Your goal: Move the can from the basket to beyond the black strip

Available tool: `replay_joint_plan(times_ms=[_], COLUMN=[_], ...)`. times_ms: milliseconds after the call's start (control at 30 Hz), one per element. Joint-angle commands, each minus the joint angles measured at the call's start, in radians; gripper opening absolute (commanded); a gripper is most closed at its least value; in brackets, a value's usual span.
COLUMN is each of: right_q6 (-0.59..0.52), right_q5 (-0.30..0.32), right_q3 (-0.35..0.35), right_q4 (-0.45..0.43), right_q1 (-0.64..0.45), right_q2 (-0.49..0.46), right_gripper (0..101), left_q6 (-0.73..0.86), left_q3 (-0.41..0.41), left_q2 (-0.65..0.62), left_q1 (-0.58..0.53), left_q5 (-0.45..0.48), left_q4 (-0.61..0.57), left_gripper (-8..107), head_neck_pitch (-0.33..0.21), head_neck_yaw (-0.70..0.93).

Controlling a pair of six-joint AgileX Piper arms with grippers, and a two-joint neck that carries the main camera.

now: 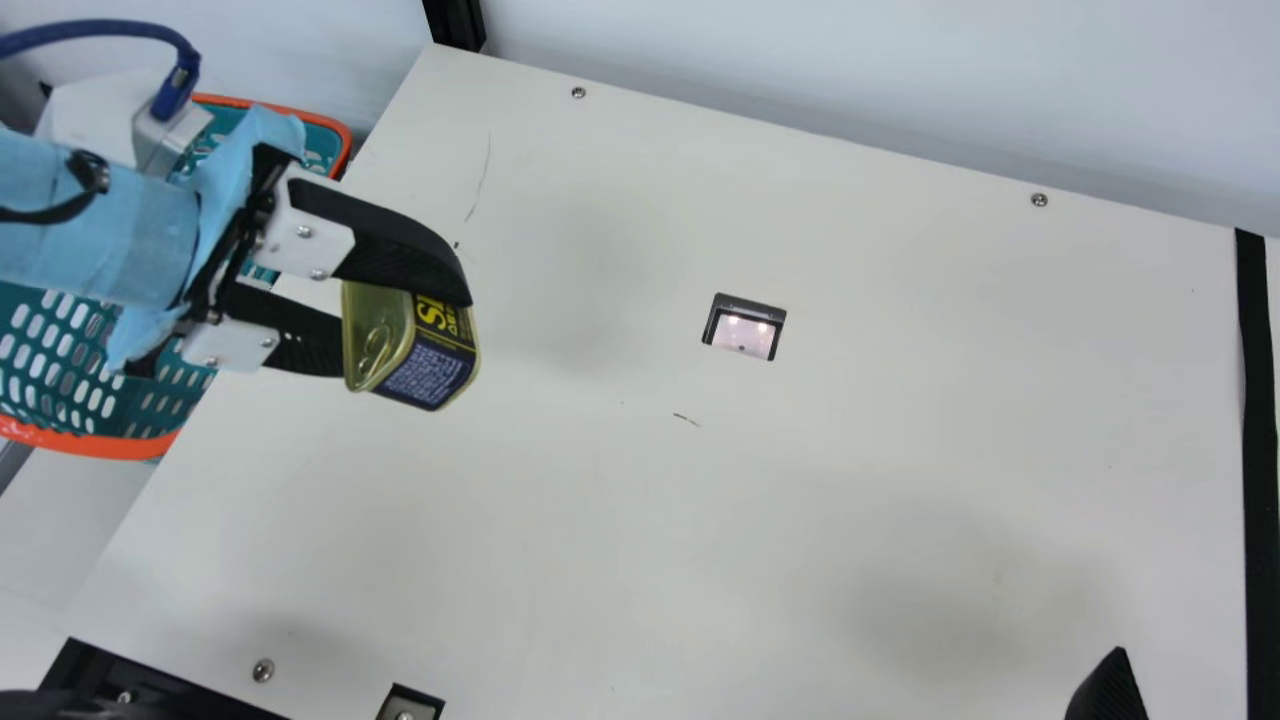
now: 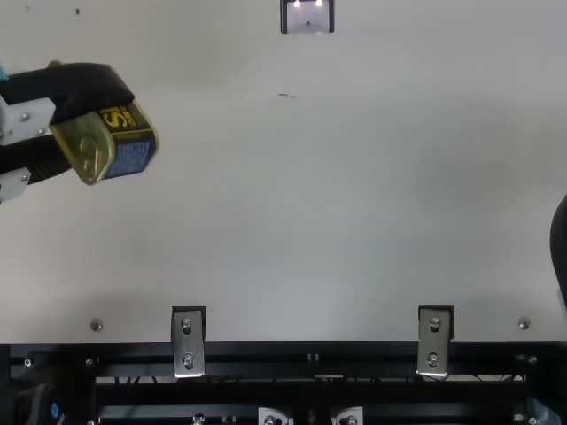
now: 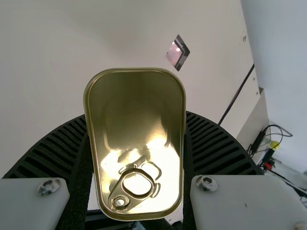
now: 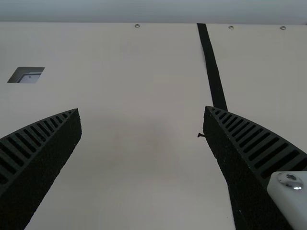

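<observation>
In the main view my left gripper is shut on the can, held tilted above the table's left part, just right of the basket. The top view has the can at the upper left. Its golden ring-pull face, the can, stands between the ribbed fingers of my left gripper in the left wrist view. A fingertip of my right gripper shows at the main view's lower right; my right gripper is open and holds nothing. The black strip runs along the right side, also the black strip.
A square cut-out with a dark frame sits in the middle of the cream table. Metal brackets line its front edge in the top view. A pale wall rises behind the table.
</observation>
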Motion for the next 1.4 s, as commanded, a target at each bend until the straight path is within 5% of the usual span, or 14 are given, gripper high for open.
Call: replay_joint_plan(times_ms=[0, 667, 1367], right_q6=[0.000, 0.000, 0.000], right_q5=[0.000, 0.000, 0.000], right_q3=[0.000, 0.000, 0.000], right_q4=[0.000, 0.000, 0.000], right_q1=[0.000, 0.000, 0.000], right_q2=[0.000, 0.000, 0.000], right_gripper=[101, 101, 101], left_q6=[0.000, 0.012, 0.249], left_q3=[0.000, -0.011, -0.238], left_q2=[0.000, 0.001, 0.058], left_q1=[0.000, 0.011, -0.253], left_q5=[0.000, 0.000, 0.001], left_q4=[0.000, 0.008, 0.231], left_gripper=[10, 10, 10], head_neck_pitch=[-0.032, -0.030, 0.037], head_neck_yaw=[0.037, 0.029, -0.318])
